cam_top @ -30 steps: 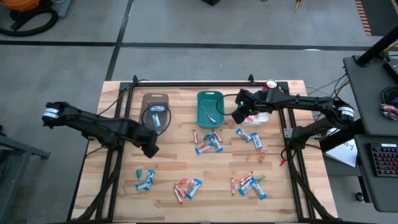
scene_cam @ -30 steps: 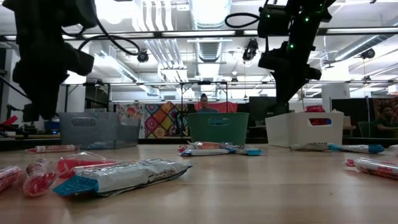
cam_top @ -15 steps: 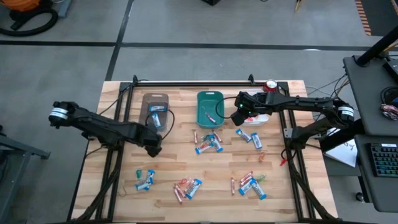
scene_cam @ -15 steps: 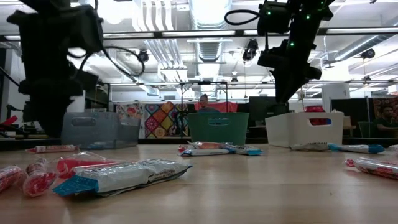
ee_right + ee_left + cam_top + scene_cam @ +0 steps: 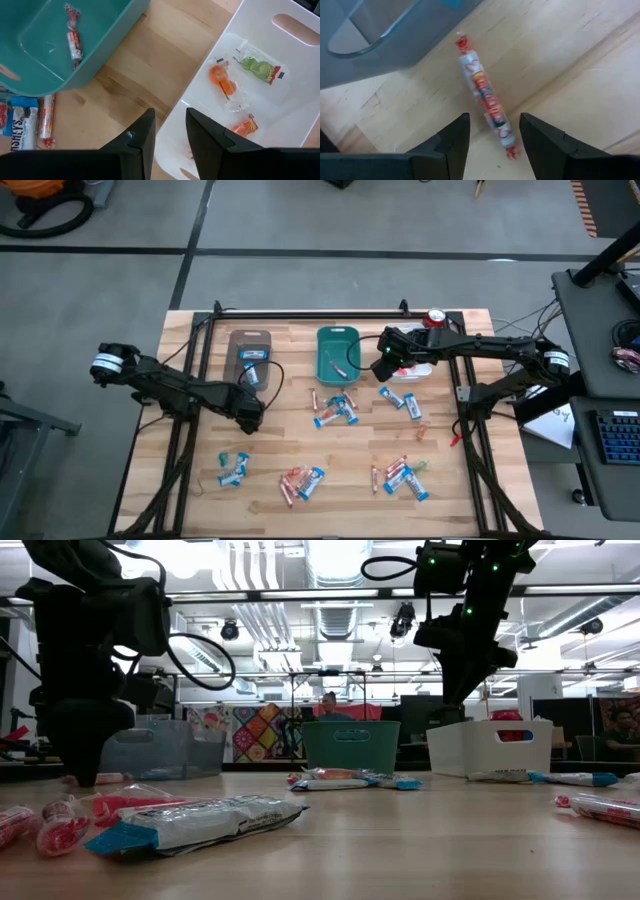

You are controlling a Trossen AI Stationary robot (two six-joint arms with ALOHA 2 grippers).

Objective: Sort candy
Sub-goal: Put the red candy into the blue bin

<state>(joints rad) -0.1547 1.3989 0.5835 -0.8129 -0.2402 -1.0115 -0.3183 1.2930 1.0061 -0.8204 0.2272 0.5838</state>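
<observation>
A: Candy, small wrapped sweets, lies scattered over your light wooden slat table (image 5: 275,445): blue-and-white bar wrappers (image 5: 336,415) near the middle, and mixed groups toward the near left (image 5: 233,470), near centre (image 5: 302,481) and near right (image 5: 402,476).

B: Where is your left gripper (image 5: 492,145)?

A: Low over the table, just near of the grey-brown plastic tray (image 5: 249,352). Its fingers (image 5: 454,141) stand apart, one on each side of a slim red-and-white stick candy (image 5: 484,96) lying flat on the wood. Nothing is gripped; whether the fingers touch the wrapper cannot be told.

B: And your right gripper (image 5: 168,132)?

A: It hangs above the far part of the table, between the teal plastic tray (image 5: 107,37) and the white plastic tray (image 5: 280,125), over the white tray's edge. Its fingers (image 5: 142,137) are parted a little with nothing between them.

B: What do the trays contain?

A: The teal tray holds one red-and-white stick candy (image 5: 74,36). The white tray holds an orange wrapped piece (image 5: 222,80), a green wrapped piece (image 5: 257,67) and a red-orange piece (image 5: 245,126). The grey-brown tray holds two blue-and-white wrappers (image 5: 251,358).
</observation>
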